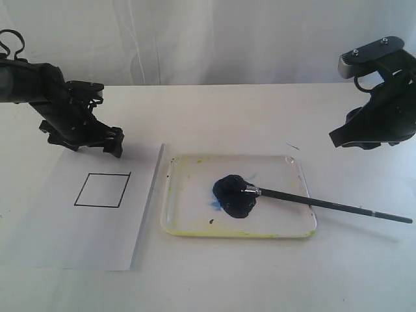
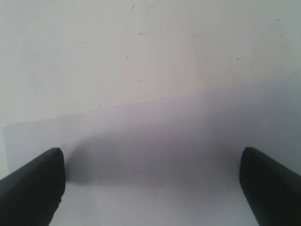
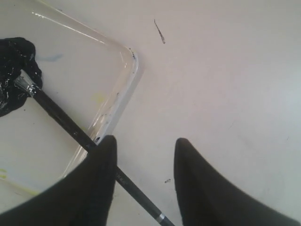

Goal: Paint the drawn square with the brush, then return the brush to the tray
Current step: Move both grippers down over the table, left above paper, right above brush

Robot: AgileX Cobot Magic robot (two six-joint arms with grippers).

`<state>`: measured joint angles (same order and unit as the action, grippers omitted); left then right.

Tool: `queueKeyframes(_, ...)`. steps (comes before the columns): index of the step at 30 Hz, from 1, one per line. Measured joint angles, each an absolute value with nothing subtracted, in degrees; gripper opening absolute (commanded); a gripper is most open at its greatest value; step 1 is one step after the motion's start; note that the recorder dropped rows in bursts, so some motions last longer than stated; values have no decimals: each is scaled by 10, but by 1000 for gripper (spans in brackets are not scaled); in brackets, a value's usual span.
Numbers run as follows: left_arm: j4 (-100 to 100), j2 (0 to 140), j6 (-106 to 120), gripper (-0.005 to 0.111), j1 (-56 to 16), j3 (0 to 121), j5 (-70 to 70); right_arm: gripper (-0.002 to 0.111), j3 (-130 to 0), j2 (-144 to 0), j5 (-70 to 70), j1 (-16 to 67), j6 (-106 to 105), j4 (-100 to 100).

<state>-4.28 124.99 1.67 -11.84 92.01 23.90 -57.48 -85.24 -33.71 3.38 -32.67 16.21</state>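
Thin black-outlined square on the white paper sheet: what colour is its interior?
Plain white, unpainted, in the thin black-outlined square; clearest in the exterior view.

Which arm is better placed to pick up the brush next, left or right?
Right. The brush handle juts past the rim of the tray, close to the open right gripper. The left gripper is over the paper near the drawn square, away from the brush.

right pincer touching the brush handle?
Apart. The exterior view shows bare table between the right pincer and the brush; in the right wrist view, one finger only overlaps the handle.
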Motion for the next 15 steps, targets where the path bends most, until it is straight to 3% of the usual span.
queueKeyframes(15,-16,1251,-5,105,-125,921,238,38,-575,-853,-360,34,-366,162)
